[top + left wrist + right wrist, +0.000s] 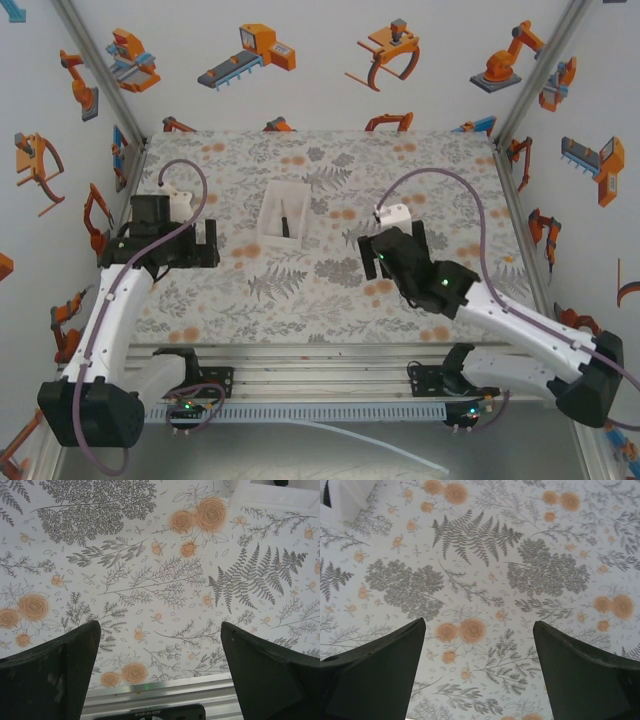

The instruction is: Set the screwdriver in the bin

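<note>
A: Cell has white walls [320, 100] with robot stickers and a floral tabletop [300, 300]. Status?

B: The bin [283, 212] sits centre-far on the tabletop, between the two arms. The screwdriver [285, 224] lies inside it, a small dark sliver toward the bin's near end, running along its long side.

A: End effectors?

B: Left end effector [200, 243] is left of the bin and well apart from it, released, with nothing in it. The left wrist view agrees: bare floral print between the fingers [55, 675], white bin corner at the top right of the frame. Right end effector [392, 242] is right of the bin and a bit nearer, also released and empty, with bare print in the gap on its wrist view.

A: Which step, then?

B: My read is that placement is done. The tool is in the tray and both arms are clear of it, so the task looks complete.

A: Next move?

B: Nothing on the tool, no regrasp. At most, park both arms toward the near edge and keep them off the bin wall. It looks like light plastic and a nudge would likely slide it.
</note>
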Controlling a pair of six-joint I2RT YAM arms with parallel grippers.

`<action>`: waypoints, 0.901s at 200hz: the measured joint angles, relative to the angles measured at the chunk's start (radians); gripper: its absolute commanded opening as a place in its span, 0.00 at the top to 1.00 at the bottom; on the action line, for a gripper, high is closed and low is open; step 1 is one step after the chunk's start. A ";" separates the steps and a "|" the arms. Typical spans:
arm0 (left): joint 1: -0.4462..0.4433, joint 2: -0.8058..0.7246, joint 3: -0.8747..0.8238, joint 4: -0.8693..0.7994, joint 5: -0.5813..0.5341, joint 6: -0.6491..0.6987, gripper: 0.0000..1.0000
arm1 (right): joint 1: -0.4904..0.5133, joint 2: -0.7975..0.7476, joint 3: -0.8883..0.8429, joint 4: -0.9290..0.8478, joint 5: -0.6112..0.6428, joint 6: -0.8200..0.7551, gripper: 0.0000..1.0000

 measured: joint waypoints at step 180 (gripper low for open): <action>0.074 0.109 -0.522 1.025 -0.130 -0.064 0.03 | -0.732 0.051 -0.538 0.822 -0.117 -0.235 0.01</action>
